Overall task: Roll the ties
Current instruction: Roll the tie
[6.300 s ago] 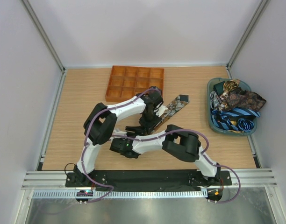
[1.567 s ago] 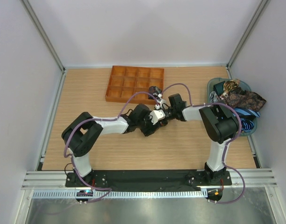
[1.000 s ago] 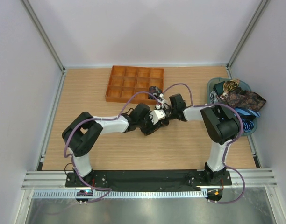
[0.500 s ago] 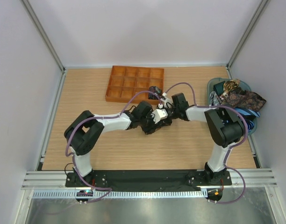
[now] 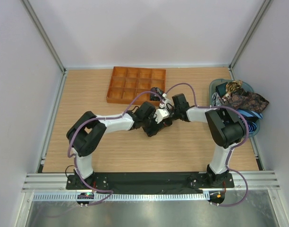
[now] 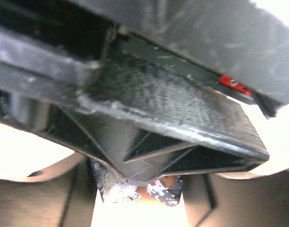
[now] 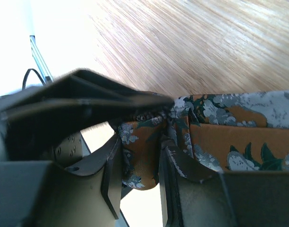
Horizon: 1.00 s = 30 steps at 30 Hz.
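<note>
My two grippers meet nose to nose at the table's middle, left gripper [image 5: 155,123] and right gripper [image 5: 166,113], with a brown paisley tie [image 5: 161,118] bunched between them and mostly hidden. In the right wrist view the right gripper [image 7: 140,147] is shut on a fold of that tie [image 7: 229,142], whose flat length runs off to the right over the wood. In the left wrist view the other gripper's black body blocks most of the picture. Below it, a patch of the tie [image 6: 140,191] fills the gap of the left gripper [image 6: 140,195]. A small rolled tie [image 5: 157,91] sits at the tray's near right corner.
The orange gridded tray [image 5: 135,85] stands just beyond the grippers. A teal basket [image 5: 214,120] at the right edge holds a heap of loose ties [image 5: 241,101], paisley and blue striped. Cables loop over both arms.
Both grippers, still joined at the tie, have crept slightly toward the tray. The left elbow has swung a little to the right.
</note>
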Motion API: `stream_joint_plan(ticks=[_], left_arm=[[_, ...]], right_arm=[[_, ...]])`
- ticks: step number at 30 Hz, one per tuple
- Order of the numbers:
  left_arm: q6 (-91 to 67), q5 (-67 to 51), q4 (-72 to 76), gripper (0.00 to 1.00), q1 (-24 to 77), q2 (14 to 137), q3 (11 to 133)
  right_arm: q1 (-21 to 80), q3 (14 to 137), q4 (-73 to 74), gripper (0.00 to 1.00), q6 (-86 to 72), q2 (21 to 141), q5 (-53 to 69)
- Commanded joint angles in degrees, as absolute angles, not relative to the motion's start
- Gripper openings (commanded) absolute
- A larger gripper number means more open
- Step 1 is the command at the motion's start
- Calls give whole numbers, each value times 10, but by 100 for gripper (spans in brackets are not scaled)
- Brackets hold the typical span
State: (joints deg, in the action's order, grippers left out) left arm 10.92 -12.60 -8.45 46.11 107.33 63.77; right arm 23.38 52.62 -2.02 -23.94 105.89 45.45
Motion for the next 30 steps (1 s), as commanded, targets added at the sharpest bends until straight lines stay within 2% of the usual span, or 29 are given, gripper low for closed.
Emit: stream_joint_plan(ticks=[1, 4, 6, 9, 14, 30], left_arm=[[84, -97, -134, 63, 456, 1065, 636], [74, -89, -127, 75, 456, 1035, 634], [69, -84, -123, 79, 456, 1020, 631], [68, -81, -111, 80, 455, 999, 624], [80, -92, -101, 80, 453, 1009, 630], [91, -131, -103, 66, 439, 1067, 642]], right_arm=[[240, 528, 18, 26, -207, 1083, 405], [240, 530, 19, 26, -205, 1087, 404], [240, 530, 19, 26, -202, 1092, 403], [239, 532, 16, 26, -201, 1094, 409], [243, 533, 8, 25, -193, 1096, 416], [241, 577, 18, 17, -159, 1167, 490]])
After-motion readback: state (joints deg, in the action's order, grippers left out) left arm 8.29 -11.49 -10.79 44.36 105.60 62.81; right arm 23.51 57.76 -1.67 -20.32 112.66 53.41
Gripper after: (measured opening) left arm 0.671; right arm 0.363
